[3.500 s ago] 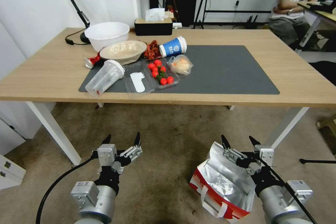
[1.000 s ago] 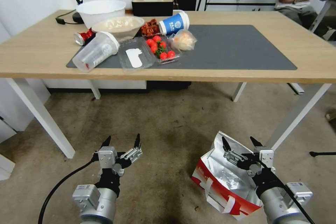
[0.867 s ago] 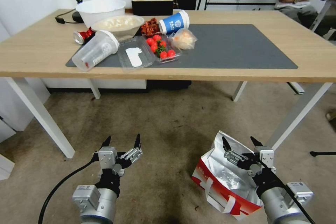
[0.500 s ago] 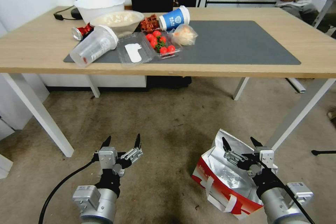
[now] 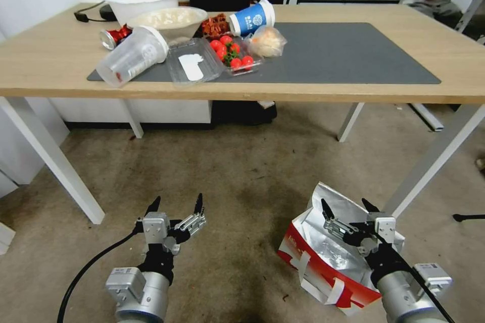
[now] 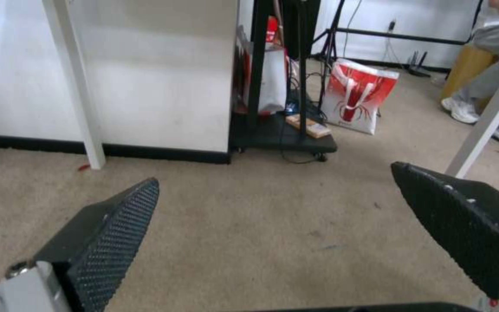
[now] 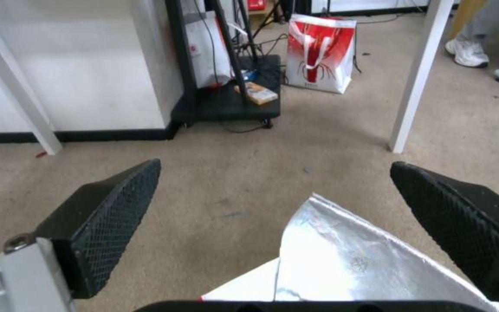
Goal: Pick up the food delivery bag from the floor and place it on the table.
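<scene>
The bag point(image 5: 323, 257) is sitting on the floor point(image 5: 237, 176) in front of the desk point(image 5: 60, 60), near the desk's right front leg, with its mouth gaping open and the silver lining showing. Its red-and-white side with the white straps is facing the robot.

The right tool point(image 5: 350, 206) is hovering just above the open mouth of the bag, its 2 fingers spread wide and gripping nothing. In the right wrist view the silver flap point(image 7: 348, 255) is lying between and below the 2 black pads point(image 7: 111, 216), not touching either.

The left tool point(image 5: 175, 203) is hanging over bare floor well to the left of the bag, its fingers also spread wide and holding nothing.

On the desk a dark mat point(image 5: 343, 53) is lying, with cups, a white bowl point(image 5: 136, 2) and a tray of tomatoes point(image 5: 235, 55) crowding its left end.
</scene>
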Available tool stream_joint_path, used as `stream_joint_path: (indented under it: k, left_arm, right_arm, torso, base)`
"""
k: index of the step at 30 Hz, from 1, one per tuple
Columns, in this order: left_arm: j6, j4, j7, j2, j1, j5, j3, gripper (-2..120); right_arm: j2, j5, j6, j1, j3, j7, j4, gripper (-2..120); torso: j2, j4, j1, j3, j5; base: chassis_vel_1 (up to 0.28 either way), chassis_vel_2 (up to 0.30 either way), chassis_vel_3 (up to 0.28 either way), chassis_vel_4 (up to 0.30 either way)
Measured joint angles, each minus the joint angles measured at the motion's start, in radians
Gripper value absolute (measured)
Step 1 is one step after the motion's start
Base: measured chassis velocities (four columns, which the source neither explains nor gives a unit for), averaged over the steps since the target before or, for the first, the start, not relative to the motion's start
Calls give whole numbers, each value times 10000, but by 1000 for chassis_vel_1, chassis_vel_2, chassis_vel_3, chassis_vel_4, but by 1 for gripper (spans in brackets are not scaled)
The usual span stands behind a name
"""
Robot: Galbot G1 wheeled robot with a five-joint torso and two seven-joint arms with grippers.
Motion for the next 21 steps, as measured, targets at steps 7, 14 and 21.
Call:
stream_joint_path:
  k: [7,14,21]
  left_arm:
    - [-10,8,0,-15,8,-2,27,100]
    - [-51,9,35,9,10,-10,28,100]
    - [-63,6,50,0,16,3,28,100]
  right_arm:
    - [17,0,-12,-9,-6,5,-3,100]
    - [8,52,-44,-18,5,7,-2,100]
    - [1,133,-95,13,17,17,-3,100]
  torso:
    - [-255,0,-48,-209,0]
    - [-541,0,-105,-439,0]
    - [-778,0,-140,-639,0]
  base:
    - [0,0,0,0]
    - [0,0,0,0]
    - [0,0,0,0]
